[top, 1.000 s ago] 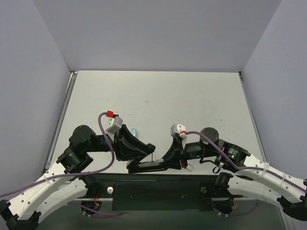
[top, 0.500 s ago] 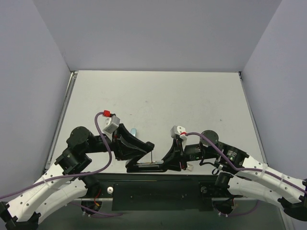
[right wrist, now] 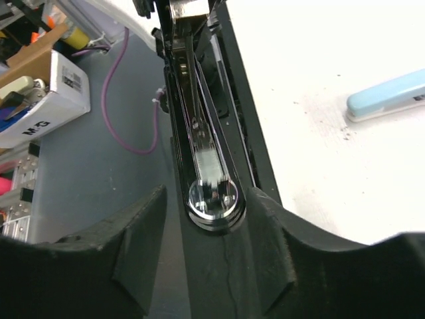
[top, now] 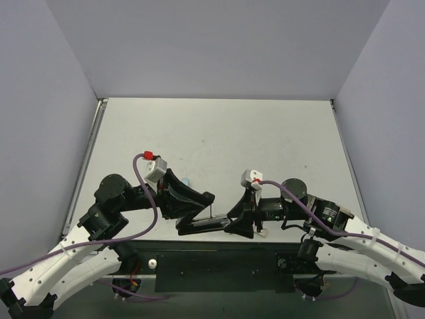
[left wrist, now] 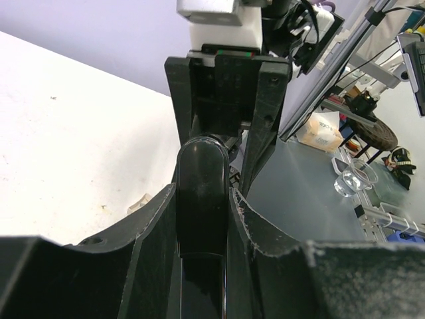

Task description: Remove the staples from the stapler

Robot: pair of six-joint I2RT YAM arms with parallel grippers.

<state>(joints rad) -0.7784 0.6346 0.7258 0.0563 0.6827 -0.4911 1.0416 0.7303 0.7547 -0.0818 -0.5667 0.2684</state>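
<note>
The black stapler (top: pixel 202 226) is held hinged open well above the table's near edge. My left gripper (top: pixel 198 200) is shut on its raised top arm (left wrist: pixel 201 179), with both fingers pressed against its sides. My right gripper (top: pixel 234 223) is open and straddles the base (right wrist: pixel 219 279). There is a clear gap at its left finger (right wrist: pixel 139 226), while the right finger (right wrist: pixel 269 219) stands close to the base. A round metal plate (right wrist: pixel 212 199) and a shiny channel (right wrist: pixel 202 149) run between the fingers. I cannot tell whether staples sit in the channel.
A small light-blue object (right wrist: pixel 385 103) lies on the white table (top: pixel 265 146), just beyond the left gripper in the top view (top: pixel 188 181). The table's near edge and the dark arm-mount rail (top: pixel 219 262) are well below the stapler.
The right gripper's jaws have opened from a tight close around the stapler's base end. The stapler and both grippers shifted slightly away from the table's near edge.
</note>
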